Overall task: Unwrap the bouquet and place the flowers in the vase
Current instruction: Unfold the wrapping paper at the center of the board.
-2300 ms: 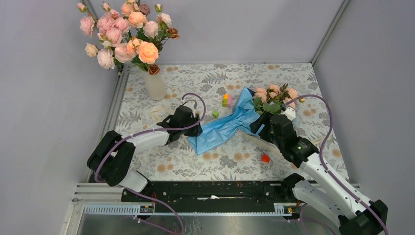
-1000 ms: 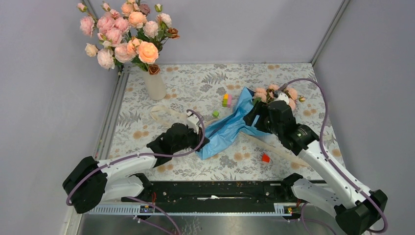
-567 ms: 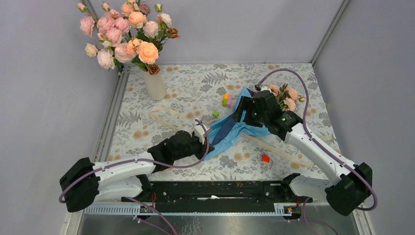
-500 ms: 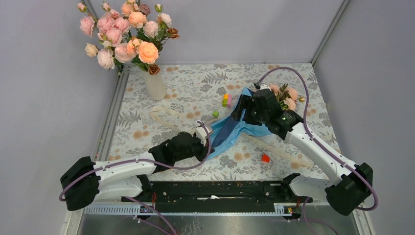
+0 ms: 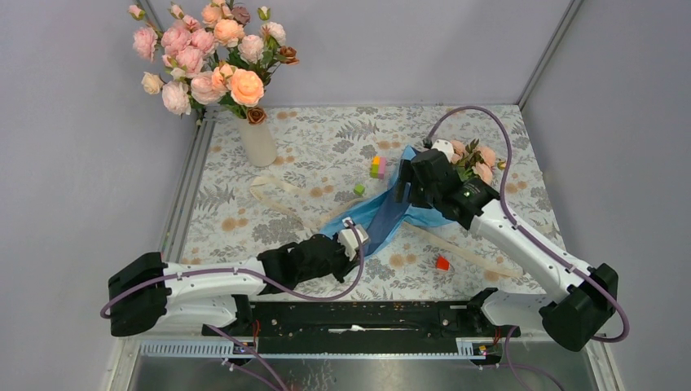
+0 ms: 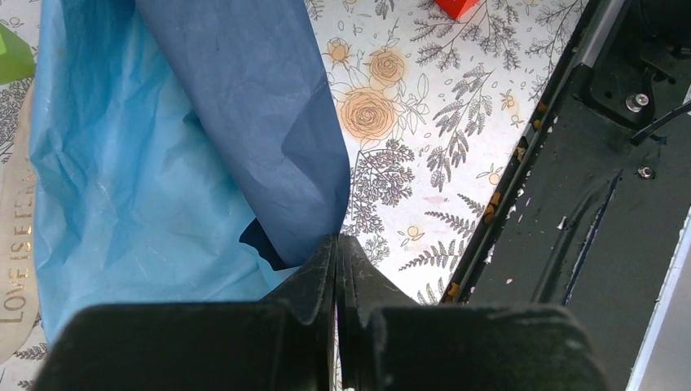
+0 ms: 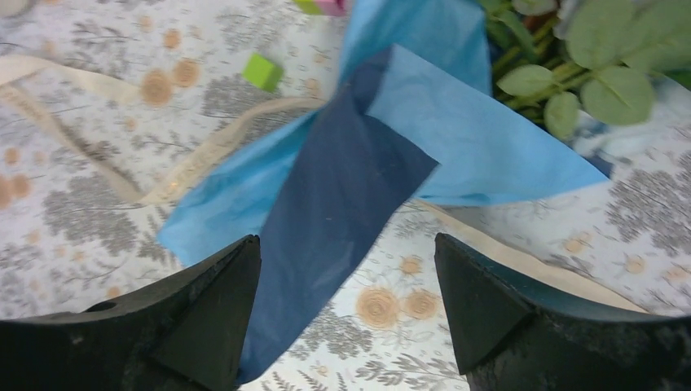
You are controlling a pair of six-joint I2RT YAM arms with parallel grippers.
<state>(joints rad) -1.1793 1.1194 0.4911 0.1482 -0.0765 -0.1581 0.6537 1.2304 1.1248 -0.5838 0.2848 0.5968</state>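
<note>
Two hands share the unwrapping: left hand clenched on a near corner of the paper, seemingly to peel it from the bouquet lying right of centre on the counter, right hand spread empty above it.

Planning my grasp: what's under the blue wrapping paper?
A cream ribbon passes beneath the crinkled blue-and-navy wrapping paper; green leafy stems emerge at its far end. Their lower lengths are hidden.

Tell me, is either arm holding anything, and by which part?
The left end effector pinches the blue wrapping paper by its near edge. The right end effector is open, holding nothing.
</note>
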